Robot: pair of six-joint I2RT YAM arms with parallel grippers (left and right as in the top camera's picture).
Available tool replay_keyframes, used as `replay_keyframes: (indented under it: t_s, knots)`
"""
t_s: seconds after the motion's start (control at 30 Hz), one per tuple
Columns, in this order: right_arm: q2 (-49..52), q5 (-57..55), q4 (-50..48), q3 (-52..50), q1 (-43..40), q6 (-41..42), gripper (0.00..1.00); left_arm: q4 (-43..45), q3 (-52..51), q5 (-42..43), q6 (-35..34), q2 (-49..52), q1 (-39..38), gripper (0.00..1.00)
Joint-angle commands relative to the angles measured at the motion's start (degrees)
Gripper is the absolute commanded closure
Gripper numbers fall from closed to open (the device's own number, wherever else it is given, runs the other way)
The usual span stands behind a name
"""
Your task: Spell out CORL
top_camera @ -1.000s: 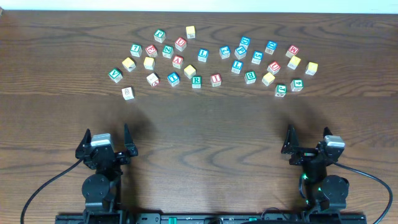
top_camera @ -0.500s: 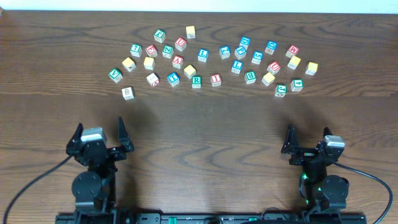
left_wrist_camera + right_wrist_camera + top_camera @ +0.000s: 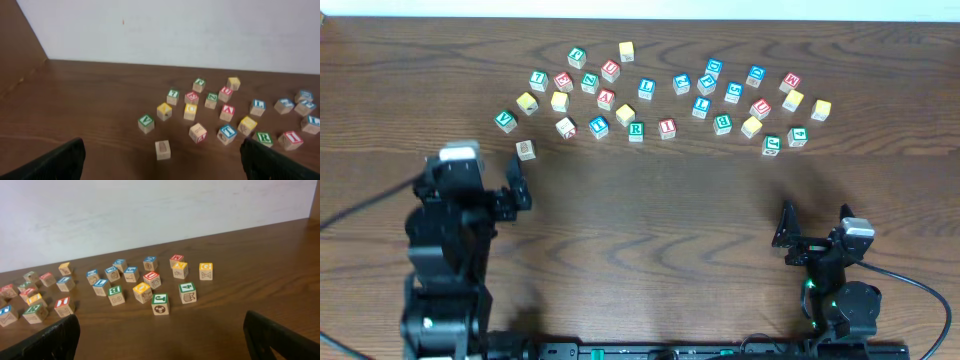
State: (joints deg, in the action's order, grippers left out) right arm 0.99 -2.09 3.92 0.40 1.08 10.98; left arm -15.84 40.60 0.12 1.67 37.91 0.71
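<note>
At the near edge in the overhead view, we find the right pincer [image 3: 816, 222] at 5 o'clock of the desk [image 3: 650, 210]. Its fingers are spread wide with nothing between them. The left pincer [image 3: 470, 185] stands further in, at 8 o'clock, likewise spread and empty.

At 1 o'clock of the left pincer sits a pale cube [image 3: 525, 150], the nearest of the lot. It is close to that pincer's right finger, and the left wrist view shows it apart from both fingers.

Beyond it, the remaining cubes lie scattered in a band across 12 o'clock, all flat on the desk.

The green R cube [image 3: 636, 129] sits on the band's near edge, about mid-width. A blue-lettered cube [image 3: 599, 127] is at its 9 o'clock and a red-lettered cube [image 3: 667, 127] at its 3 o'clock.

The blue L cube [image 3: 701, 106] lies at 2 o'clock of the R, slightly further back.

Several yellow-topped cubes [image 3: 625, 114] are spread through the band. We cannot read their letters, so we cannot tell which carry C or O.
</note>
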Motion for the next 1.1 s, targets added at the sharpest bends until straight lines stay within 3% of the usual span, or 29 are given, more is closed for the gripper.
replay_keyframes:
  t_s: [0.0, 0.4, 0.53, 1.07]
  knots:
    - [-0.2, 0.1, 0.2, -0.1, 0.0, -0.6, 0.01, -2.9, 7.0, 1.0, -0.2, 4.3, 0.2, 0.02]
    - [-0.2, 0.1, 0.2, -0.1, 0.0, -0.6, 0.01, -15.3, 23.1, 4.0, -0.5, 16.7, 0.2, 0.02]
    - [-0.2, 0.1, -0.7, -0.1, 0.0, -0.6, 0.01, -15.2, 23.8, 7.8, -0.5, 19.4, 0.2, 0.02]
    - [0.1, 8.6, -0.7, 0.5, 0.0, -0.6, 0.01, -17.2, 23.7, 7.8, -0.4, 24.1, 0.2, 0.02]
